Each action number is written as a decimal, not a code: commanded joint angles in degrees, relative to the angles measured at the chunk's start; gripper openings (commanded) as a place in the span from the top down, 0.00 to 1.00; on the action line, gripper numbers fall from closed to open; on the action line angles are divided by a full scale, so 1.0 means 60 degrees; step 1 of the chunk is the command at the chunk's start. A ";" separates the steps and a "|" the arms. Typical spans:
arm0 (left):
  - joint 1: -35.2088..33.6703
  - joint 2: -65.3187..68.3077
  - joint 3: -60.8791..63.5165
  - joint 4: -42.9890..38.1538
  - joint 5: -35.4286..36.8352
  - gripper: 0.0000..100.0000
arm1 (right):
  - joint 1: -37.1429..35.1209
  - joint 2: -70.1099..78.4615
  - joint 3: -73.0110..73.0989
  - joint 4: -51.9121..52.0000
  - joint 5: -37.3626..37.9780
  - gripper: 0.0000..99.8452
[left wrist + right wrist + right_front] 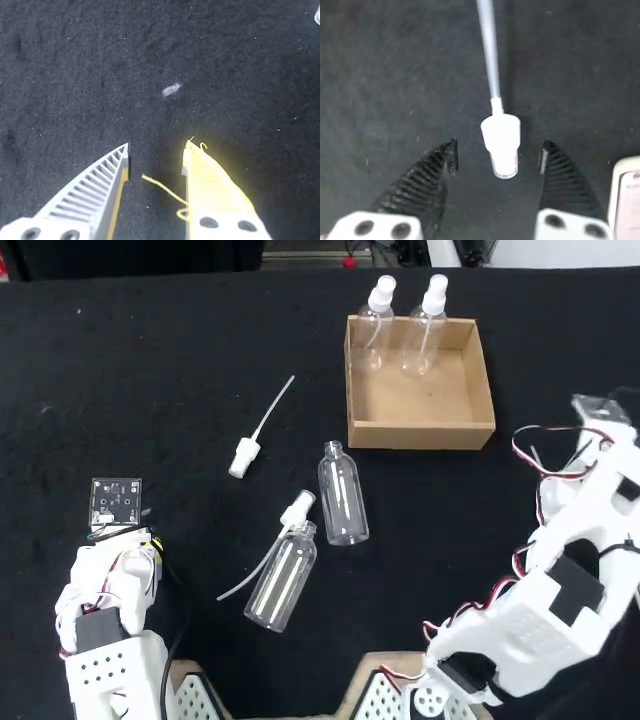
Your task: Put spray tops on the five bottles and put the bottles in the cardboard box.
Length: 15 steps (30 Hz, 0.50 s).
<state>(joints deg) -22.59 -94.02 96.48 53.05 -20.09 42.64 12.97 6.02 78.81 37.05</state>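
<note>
Resting left arm: folded up (100, 590) at the near-left corner of the table, left claw (156, 147) pointing down at bare black cloth (75, 60).
Left claw state: fingers a fair way apart, nothing between them.
Right arm: white, bent along the right edge (560, 590), right claw (497, 146) low over the cloth.
Right claw state: wide open, straddling a spray top (501, 135) that lies flat on the cloth. There's a gap on both sides, so it's not gripped.
Shapes/materials: left fingers are ribbed wedges, one white, one yellow, with a loose yellow thread (165, 189) hanging off. Right fingers are black ribbed wedges. The spray tops are white plastic with a thin dip tube, and the bottles are clear with rounded shoulders.
Box: cardboard box (420, 433), open top, far right of centre. First capped bottle (378, 330) and second capped bottle (428, 330) sit against its far wall.
On the cloth: open bottle (343, 495) lying near the box's front-left corner. Lying bottle (283, 575) is just beside it with a second spray top (298, 508) at its neck, can't tell if it's seated. Third spray top (243, 455) lies loose further left.
Other bits: lint speck (171, 90) ahead of the left claw.
</note>
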 commanded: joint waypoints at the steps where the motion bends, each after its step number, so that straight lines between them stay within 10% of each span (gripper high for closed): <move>1: 0.0125 -0.0088 0.0227 0.0088 -0.0073 0.83 | -0.0264 -0.0652 -0.0520 0.1216 0.4601 0.75; 7: 0.0125 -0.0088 0.0227 0.0088 -0.0073 0.83 | 0.0132 -0.0784 -0.0359 0.3678 1.3392 0.76; 12: 0.0125 -0.0088 0.0227 0.0088 -0.0073 0.83 | 0.0615 -0.0930 0.0286 0.3648 1.7832 0.76; 15: 0.0125 -0.0088 0.0227 0.0088 -0.0073 0.83 | 0.0469 -0.1121 0.0374 0.3663 1.8183 0.79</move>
<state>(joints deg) -22.59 -94.02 96.48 53.05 -20.09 45.10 12.44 7.96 98.95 136.66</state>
